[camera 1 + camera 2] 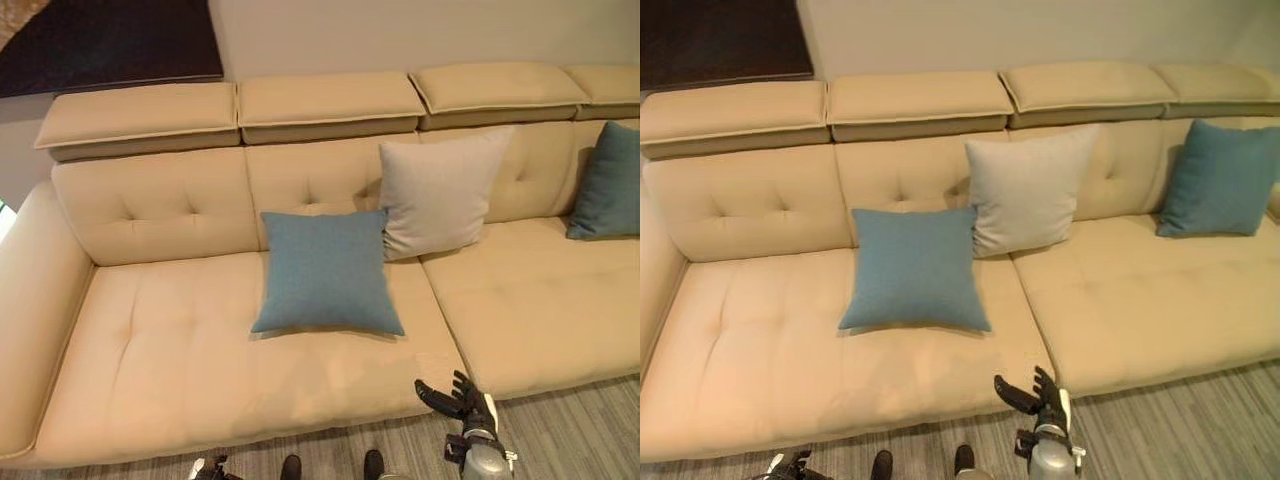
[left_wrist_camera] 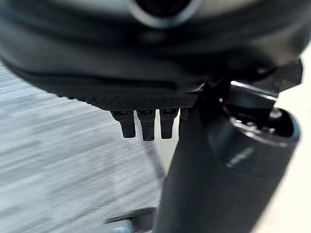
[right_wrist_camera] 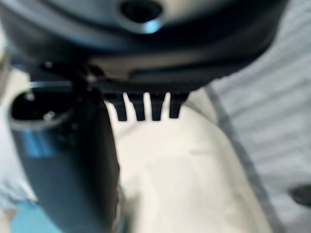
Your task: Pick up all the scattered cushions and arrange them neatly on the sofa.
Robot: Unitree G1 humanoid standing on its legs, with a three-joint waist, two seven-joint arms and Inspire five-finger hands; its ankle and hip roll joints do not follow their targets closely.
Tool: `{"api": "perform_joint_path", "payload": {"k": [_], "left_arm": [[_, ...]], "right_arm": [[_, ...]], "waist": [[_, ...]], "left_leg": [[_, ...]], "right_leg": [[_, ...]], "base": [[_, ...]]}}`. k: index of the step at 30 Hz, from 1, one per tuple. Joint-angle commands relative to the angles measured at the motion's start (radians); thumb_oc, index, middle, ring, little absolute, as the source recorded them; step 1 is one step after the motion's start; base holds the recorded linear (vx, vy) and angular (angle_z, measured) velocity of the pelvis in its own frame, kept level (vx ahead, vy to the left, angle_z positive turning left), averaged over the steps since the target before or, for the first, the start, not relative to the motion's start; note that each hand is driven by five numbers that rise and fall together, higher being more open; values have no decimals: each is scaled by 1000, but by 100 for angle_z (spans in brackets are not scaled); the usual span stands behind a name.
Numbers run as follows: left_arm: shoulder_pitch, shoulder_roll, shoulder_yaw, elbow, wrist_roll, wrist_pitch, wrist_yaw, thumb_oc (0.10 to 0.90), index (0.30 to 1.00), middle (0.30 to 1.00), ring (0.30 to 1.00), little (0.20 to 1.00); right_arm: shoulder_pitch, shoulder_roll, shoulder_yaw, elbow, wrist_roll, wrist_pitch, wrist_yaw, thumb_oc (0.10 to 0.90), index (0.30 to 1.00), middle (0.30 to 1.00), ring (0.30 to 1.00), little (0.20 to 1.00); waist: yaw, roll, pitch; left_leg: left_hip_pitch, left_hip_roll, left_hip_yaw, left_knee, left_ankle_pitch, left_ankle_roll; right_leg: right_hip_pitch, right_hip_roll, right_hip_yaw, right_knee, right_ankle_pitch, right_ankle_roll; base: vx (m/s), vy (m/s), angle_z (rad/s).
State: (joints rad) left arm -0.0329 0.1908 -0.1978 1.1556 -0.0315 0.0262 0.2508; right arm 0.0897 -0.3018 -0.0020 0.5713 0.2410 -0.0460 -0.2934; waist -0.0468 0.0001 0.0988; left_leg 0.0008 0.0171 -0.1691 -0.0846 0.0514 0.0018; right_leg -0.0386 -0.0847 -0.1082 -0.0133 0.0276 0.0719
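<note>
Beige sofa (image 1: 180, 340) against pale wall, blue cushion (image 1: 325, 272) lay on seat, grey cushion (image 1: 437, 192) leaned on backrest, second blue cushion (image 1: 608, 182) far right, right hand (image 1: 462, 400) fingers spread, empty, left hand (image 2: 146, 121) fingers straight, no readable print.

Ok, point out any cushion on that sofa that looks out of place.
The blue cushion lies flat out on the seat, its top edge overlapping the grey cushion. The grey one and the far blue cushion lean on the sofa backrest.
</note>
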Motion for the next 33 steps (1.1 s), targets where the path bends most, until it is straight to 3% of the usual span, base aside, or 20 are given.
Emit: {"api": "perform_joint_path", "payload": {"k": [1,7,13,16,19,20,26,33], "left_arm": [[-153,143,-40,-68,81,-73,65,800,900,900,900,900],[-318,233,17,-153,-85,-92,136,800,900,900,900,900],[-520,301,-23,-264,-163,-125,193,800,900,900,900,900],[-772,339,-78,-208,-250,-156,231,800,900,900,900,900],[-899,355,-128,-144,-273,-164,233,800,900,900,900,900],[-1005,364,-170,-77,-292,-163,223,800,900,900,900,900],[-1199,332,-261,42,-318,-158,189,800,900,900,900,900],[-1219,266,-261,111,-380,-151,133,800,900,900,900,900]], "right_arm": [[-139,-105,-51,-93,-18,-114,-65,800,900,900,900,900],[-294,-150,-19,0,43,-109,-111,800,900,900,900,900],[-530,-182,36,122,156,-126,-157,800,900,900,900,900],[-812,-230,129,246,227,-130,-189,800,900,900,900,900],[-951,-240,177,323,279,-134,-185,800,900,900,900,900],[-1065,-242,231,400,320,-127,-174,800,900,900,900,900],[-1288,-236,356,563,386,-102,-131,800,900,900,900,900],[-1331,-166,433,597,435,-82,-72,800,900,900,900,900]], "waist": [[-3,-17,-27],[4,-9,-28],[20,7,30],[29,18,110],[31,24,122],[33,34,130],[38,60,156],[37,70,182]], "left_leg": [[31,-43,68,27,-143,13],[5,-22,62,-2,-122,-11],[-83,-18,51,4,-102,-21],[-189,-23,53,20,-68,-30],[-244,-27,56,13,-33,-38],[-282,-25,64,0,-12,-51],[-384,-26,68,-3,25,-78],[-443,-28,78,-3,47,-96]], "right_leg": [[3,-56,5,69,-84,62],[-8,-41,-14,25,-79,53],[-72,-31,-18,11,-65,40],[-173,-24,-8,28,-48,34],[-226,-24,-8,27,-26,35],[-257,-21,-8,17,-16,37],[-339,-20,-20,-16,15,43],[-399,-18,-20,-31,34,43]], "base": [[107,-80,7],[36,-72,7],[-109,-44,4],[-240,-30,6],[-129,-6,1],[-43,-6,4],[-35,6,4],[-5,8,3]]}}
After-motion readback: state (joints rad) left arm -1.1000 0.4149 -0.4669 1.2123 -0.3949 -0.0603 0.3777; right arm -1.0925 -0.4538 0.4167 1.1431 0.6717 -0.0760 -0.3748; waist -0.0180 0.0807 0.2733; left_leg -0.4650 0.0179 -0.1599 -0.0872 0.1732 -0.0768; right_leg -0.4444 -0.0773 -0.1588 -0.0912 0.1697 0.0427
